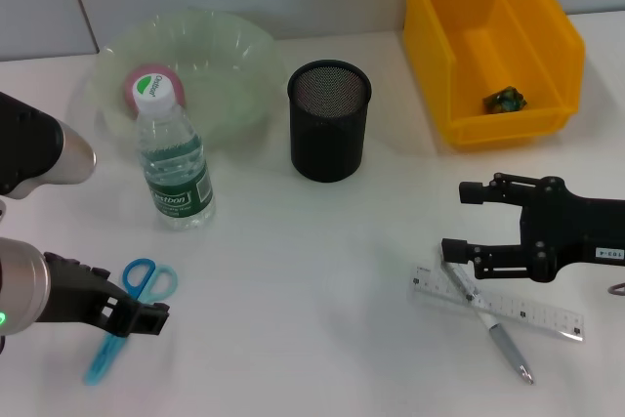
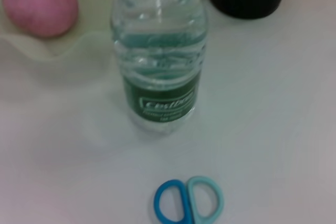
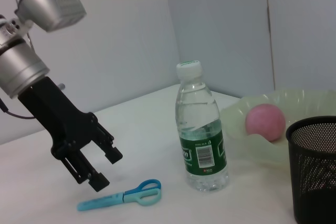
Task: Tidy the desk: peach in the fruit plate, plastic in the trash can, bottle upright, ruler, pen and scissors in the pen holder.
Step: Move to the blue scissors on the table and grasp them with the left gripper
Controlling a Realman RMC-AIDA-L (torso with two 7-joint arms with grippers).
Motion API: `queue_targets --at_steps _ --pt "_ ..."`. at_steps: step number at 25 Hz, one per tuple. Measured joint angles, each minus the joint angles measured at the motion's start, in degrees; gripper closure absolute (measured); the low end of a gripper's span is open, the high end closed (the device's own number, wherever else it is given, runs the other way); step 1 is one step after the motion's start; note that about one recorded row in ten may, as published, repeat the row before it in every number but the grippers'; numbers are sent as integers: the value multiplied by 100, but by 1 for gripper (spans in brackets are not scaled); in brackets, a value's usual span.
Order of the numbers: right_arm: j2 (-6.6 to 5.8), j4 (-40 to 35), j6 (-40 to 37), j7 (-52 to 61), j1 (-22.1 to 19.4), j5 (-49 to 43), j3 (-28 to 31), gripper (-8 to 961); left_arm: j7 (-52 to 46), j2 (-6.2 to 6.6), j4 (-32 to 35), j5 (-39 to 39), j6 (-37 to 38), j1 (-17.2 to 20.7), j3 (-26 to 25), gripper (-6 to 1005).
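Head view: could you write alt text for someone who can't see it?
The left gripper, open, hovers over blue scissors; the right gripper, open, hangs above a ruler and pen. Behind stand a water bottle and mesh pen holder.

The left gripper [image 1: 137, 312] sits at about 8 o'clock in the head view, wrist tilted downward, fingers [image 3: 100, 182] parted and clear of the table. The right gripper [image 1: 459, 222] reaches in from 4 o'clock, arm level, its two fingers [image 1: 479, 191] spread wide and pointing toward 9 o'clock.
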Motion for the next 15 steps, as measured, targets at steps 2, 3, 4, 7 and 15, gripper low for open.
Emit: queue_targets --at_steps 2,3,4,7,15 --pt "0 -1 0 -1 0 0 1 121 -4 0 -266 36 -66 -94 -29 221" --pt "0 0 0 -1 0 0 2 121 -4 0 -393 57 -103 -132 -49 221" --pt "0 0 0 -2 0 0 4 121 -4 0 -393 57 -103 -132 -49 221" --pt "0 0 0 -2 0 0 11 121 -4 0 -440 87 -119 -146 -54 222" --pt "0 0 -2 -2 -13 0 14 120 -12 -6 -779 176 -202 -311 -6 223"
